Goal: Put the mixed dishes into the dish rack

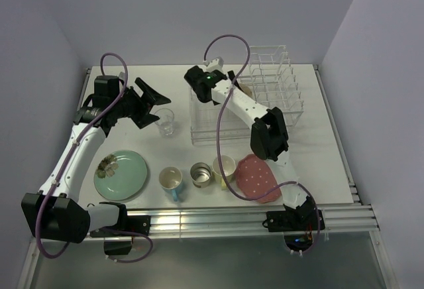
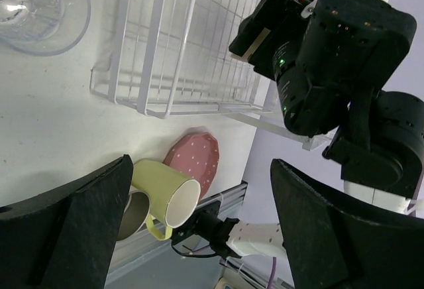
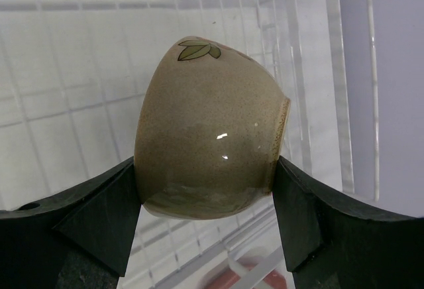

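Note:
My right gripper point(image 1: 237, 87) is shut on the cream bowl point(image 1: 246, 91) and holds it on its side over the white wire dish rack point(image 1: 291, 100). In the right wrist view the bowl point(image 3: 205, 136) sits between both fingers point(image 3: 99, 216), with rack wires point(image 3: 66, 70) behind. My left gripper point(image 1: 156, 107) is open and empty, just left of the clear glass point(image 1: 165, 122). Along the front stand the mint-green plate point(image 1: 121, 174), light-blue mug point(image 1: 171, 181), metallic-tan cup point(image 1: 201, 173), yellow-green mug point(image 1: 224, 168) and pink dotted plate point(image 1: 258, 177).
The left wrist view shows the glass point(image 2: 33, 7) at the top left, the rack point(image 2: 192, 44), the yellow-green mug point(image 2: 162, 193), the pink plate point(image 2: 195, 160) and the right arm point(image 2: 338, 70). Walls close in the table's back and sides.

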Action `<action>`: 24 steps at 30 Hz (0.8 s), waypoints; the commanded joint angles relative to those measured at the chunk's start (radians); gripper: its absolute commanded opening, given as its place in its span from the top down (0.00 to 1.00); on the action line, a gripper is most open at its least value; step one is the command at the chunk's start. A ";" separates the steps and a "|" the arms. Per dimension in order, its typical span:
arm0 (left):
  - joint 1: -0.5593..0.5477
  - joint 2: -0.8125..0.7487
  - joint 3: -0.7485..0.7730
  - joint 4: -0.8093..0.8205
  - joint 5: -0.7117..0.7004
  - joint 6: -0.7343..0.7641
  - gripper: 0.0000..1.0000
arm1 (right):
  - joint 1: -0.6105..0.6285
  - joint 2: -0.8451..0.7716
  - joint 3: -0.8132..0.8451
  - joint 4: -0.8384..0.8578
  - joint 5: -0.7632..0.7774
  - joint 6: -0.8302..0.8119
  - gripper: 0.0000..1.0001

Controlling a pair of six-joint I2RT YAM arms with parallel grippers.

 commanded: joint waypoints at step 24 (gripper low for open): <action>-0.004 -0.001 0.008 0.065 0.033 -0.011 0.09 | -0.106 0.078 -0.041 -0.028 0.252 0.019 1.00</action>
